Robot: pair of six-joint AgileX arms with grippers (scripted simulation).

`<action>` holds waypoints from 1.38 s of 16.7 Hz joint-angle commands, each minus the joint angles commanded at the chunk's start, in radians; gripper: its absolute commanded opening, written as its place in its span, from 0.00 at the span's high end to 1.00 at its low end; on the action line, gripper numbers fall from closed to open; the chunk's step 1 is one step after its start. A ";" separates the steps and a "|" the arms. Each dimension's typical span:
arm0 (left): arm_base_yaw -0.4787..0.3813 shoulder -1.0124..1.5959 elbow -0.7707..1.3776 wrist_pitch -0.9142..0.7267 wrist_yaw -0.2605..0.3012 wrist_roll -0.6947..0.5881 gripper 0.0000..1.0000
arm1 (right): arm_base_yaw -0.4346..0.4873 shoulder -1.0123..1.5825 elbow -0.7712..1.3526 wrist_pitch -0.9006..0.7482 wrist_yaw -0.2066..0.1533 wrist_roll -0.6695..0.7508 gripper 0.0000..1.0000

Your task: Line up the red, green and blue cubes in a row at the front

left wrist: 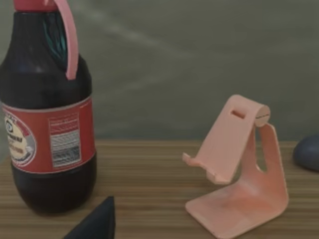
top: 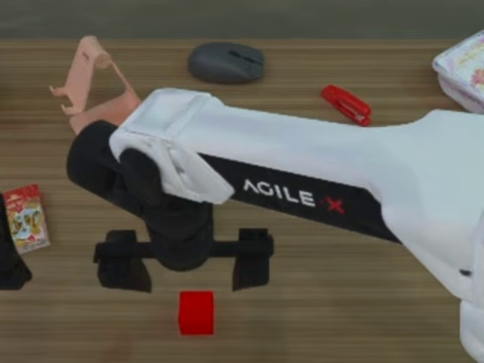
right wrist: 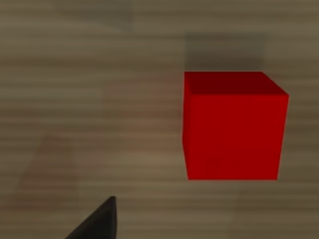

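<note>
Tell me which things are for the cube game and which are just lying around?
For the job: red cube, right gripper open just behind it.

Lying about: grey mouse, red stapler, pink phone stand, dark sauce bottle, small card box.

Top cam overhead, straight down. Right wrist cam close above small matte red cube [right wrist: 234, 127], shared with top [top: 196, 312]. Left wrist cam low, level, facing pink plastic phone stand [left wrist: 239, 169].

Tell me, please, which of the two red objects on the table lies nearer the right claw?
The red cube, just in front of the open right claw; the red stapler lies far back.
</note>
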 joint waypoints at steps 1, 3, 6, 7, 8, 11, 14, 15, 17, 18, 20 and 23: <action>0.000 0.000 0.000 0.000 0.000 0.000 0.00 | -0.006 0.003 -0.002 0.002 0.000 0.000 0.00; -0.003 0.008 0.008 -0.005 0.000 0.003 0.00 | -0.010 -0.006 -0.010 0.008 0.004 -0.006 0.00; -0.026 0.085 0.084 -0.056 0.002 0.031 0.00 | -0.051 -0.097 -0.085 0.057 0.032 -0.057 0.00; -0.038 0.130 0.126 -0.083 0.002 0.046 0.00 | -0.074 -0.148 -0.125 0.083 0.045 -0.084 0.00; -0.050 0.179 0.172 -0.112 0.002 0.063 0.00 | -0.100 -0.210 -0.173 0.114 0.060 -0.114 0.00; -0.099 0.395 0.356 -0.228 0.001 0.127 0.00 | -0.200 -0.456 -0.359 0.227 0.101 -0.225 0.00; -0.157 0.687 0.572 -0.369 0.000 0.204 0.00 | -0.326 -0.765 -0.604 0.363 0.133 -0.358 0.00; -0.176 0.787 0.642 -0.415 0.000 0.229 0.00 | -0.373 -0.877 -0.697 0.412 0.140 -0.407 0.00; -0.219 1.007 0.795 -0.519 -0.001 0.284 0.00 | -0.470 -1.107 -0.894 0.514 0.148 -0.507 0.00; -0.240 1.116 0.870 -0.571 -0.001 0.312 0.00 | -0.520 -1.223 -0.995 0.567 0.149 -0.558 0.00; -0.282 1.327 1.018 -0.674 -0.001 0.366 0.00 | -0.617 -1.446 -1.195 0.673 0.143 -0.657 0.00; -0.339 1.602 1.221 -0.813 0.000 0.440 0.00 | -0.750 -1.740 -1.471 0.830 0.118 -0.791 0.00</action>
